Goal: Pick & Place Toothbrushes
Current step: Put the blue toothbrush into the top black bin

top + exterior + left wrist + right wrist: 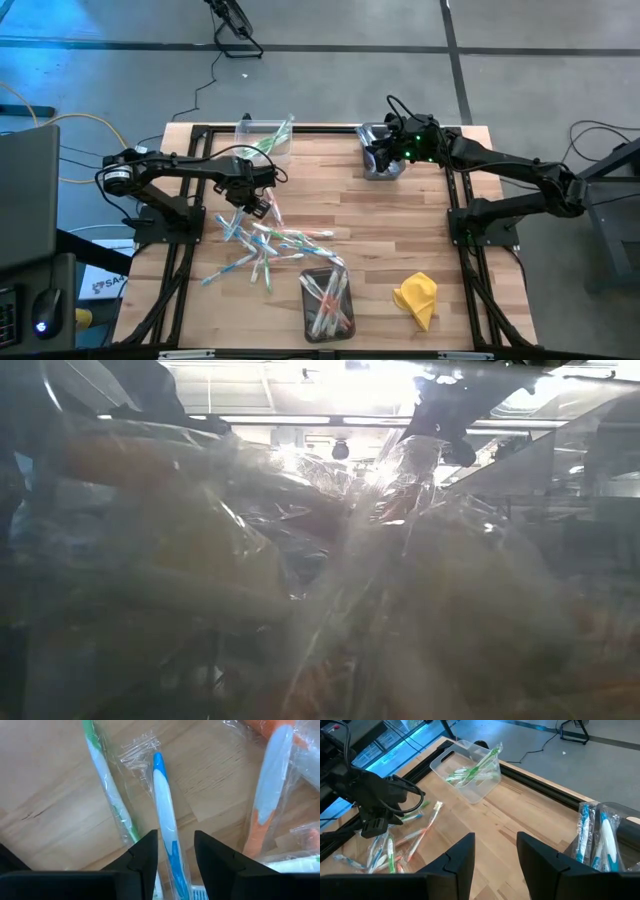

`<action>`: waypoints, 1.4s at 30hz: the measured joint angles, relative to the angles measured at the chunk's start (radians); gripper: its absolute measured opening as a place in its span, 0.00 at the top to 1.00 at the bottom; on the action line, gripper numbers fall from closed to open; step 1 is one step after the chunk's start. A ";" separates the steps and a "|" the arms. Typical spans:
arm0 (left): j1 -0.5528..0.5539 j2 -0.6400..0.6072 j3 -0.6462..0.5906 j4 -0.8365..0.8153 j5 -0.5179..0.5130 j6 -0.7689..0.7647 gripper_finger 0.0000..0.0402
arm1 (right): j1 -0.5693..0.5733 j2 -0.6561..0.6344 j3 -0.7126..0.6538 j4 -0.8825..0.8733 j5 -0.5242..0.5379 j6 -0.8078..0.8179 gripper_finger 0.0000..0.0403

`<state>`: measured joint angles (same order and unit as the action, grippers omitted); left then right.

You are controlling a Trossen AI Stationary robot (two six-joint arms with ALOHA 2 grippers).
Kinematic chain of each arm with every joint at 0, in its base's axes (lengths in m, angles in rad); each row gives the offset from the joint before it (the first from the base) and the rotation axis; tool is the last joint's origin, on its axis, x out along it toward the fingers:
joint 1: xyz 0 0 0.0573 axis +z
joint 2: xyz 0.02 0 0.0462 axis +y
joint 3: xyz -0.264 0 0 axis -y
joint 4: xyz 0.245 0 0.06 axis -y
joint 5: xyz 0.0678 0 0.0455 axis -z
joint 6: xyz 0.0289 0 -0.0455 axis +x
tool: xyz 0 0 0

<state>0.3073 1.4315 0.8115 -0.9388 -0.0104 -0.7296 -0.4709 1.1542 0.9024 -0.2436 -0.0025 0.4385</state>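
Note:
Wrapped toothbrushes (272,245) lie scattered on the wooden table, left of centre. My left gripper (257,203) points straight down over the pile's far end, open. Its fingers stand on either side of a blue-and-white toothbrush (164,805) that lies flat on the wood in its clear wrapper. A green one (107,790) and an orange one (270,785) lie beside it. My right gripper (384,152) hangs open and empty (495,840) above a bin of blue toothbrushes (600,837) at the far right.
A clear bin (265,140) with green toothbrushes stands at the far left. A dark bin (328,303) with orange ones sits near the front edge. A yellow cloth (418,298) lies at the front right. Bare wood (400,230) lies between the pile and the right arm.

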 joint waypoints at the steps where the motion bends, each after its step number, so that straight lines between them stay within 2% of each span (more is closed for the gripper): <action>1: 0.000 0.000 -0.008 0.004 0.003 0.000 0.70 | 0.000 0.000 0.000 0.000 0.000 0.000 0.66; 9: 0.000 0.001 -0.112 0.054 0.110 -0.042 0.70 | 0.000 0.000 0.000 0.000 0.000 -0.019 0.66; 24: 0.000 0.001 -0.115 0.135 0.117 -0.042 0.70 | 0.000 0.000 0.000 0.000 0.003 -0.021 0.66; 27: 0.000 0.001 -0.115 0.133 0.117 -0.042 0.74 | 0.000 0.000 0.000 0.000 0.003 -0.021 0.66; 36: 0.000 0.001 -0.115 0.135 0.116 -0.035 0.94 | 0.000 0.000 0.000 0.000 0.003 -0.021 0.66; 42: 0.000 0.001 -0.112 0.128 0.117 -0.022 0.92 | 0.000 0.000 0.000 0.000 0.003 -0.022 0.66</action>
<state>0.3073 1.4322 0.6991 -0.8106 0.1071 -0.7516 -0.4710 1.1542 0.9024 -0.2436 0.0006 0.4168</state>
